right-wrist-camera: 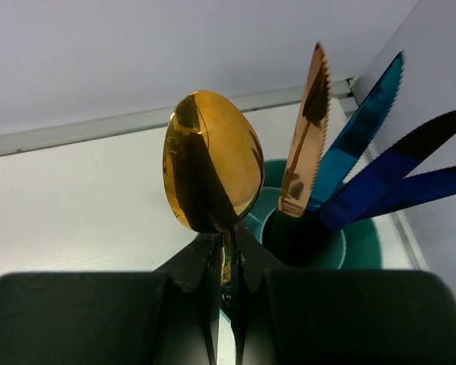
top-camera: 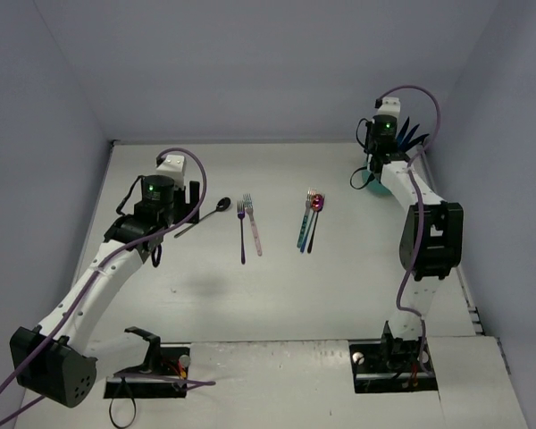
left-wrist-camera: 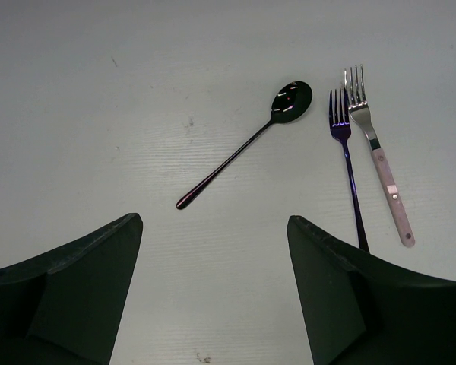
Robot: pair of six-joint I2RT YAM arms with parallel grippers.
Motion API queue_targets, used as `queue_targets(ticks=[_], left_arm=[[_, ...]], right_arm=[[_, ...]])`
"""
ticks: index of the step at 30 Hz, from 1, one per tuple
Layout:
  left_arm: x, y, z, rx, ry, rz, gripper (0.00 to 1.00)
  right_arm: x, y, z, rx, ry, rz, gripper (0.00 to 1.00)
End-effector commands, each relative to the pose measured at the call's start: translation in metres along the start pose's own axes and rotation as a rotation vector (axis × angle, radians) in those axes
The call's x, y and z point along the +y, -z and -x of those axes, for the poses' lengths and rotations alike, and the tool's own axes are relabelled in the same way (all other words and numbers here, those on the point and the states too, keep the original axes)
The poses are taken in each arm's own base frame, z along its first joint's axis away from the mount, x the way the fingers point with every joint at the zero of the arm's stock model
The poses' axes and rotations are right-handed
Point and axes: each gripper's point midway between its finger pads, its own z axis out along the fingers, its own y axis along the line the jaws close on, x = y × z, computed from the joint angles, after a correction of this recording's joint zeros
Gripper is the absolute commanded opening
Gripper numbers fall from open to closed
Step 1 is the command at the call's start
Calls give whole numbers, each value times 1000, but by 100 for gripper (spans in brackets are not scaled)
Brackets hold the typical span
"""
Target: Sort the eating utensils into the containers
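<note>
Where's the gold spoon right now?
In the right wrist view, the gold spoon stands bowl-up, pinched in the right gripper, close in front of the teal caddy at far right.

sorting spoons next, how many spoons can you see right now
3: black spoon left of the blue fork, magenta spoon further right, gold spoon in the right tool. More may hide in the caddy.

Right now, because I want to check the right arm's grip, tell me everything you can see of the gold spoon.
The gold spoon looks like polished, mirror-bright metal, and its egg-shaped bowl reflects dark streaks. It stands upright, bowl up, with its neck pinched between the shut fingers of the right gripper. The handle below is hidden. Behind it, apart from it, sits the teal caddy with a gold knife standing in it. Nothing but the gripper is seen touching the spoon.
</note>
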Motion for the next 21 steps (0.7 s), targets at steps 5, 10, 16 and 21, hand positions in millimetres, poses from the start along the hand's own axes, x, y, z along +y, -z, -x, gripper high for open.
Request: queue_targets(ticks=[5, 10, 16, 21], left_arm=[[-3, 0, 25, -77, 16, -26, 74], [-3, 0, 25, -75, 14, -28, 74], [-3, 0, 24, -74, 12, -29, 74], [-3, 0, 23, -69, 13, -27, 74]], right_arm=[[-2, -17, 4, -34, -87, -27, 0], [-5, -26, -15, 5, -110, -39, 0], [-6, -26, -23, 32, -115, -45, 10], [-8, -23, -25, 47, -116, -56, 12]])
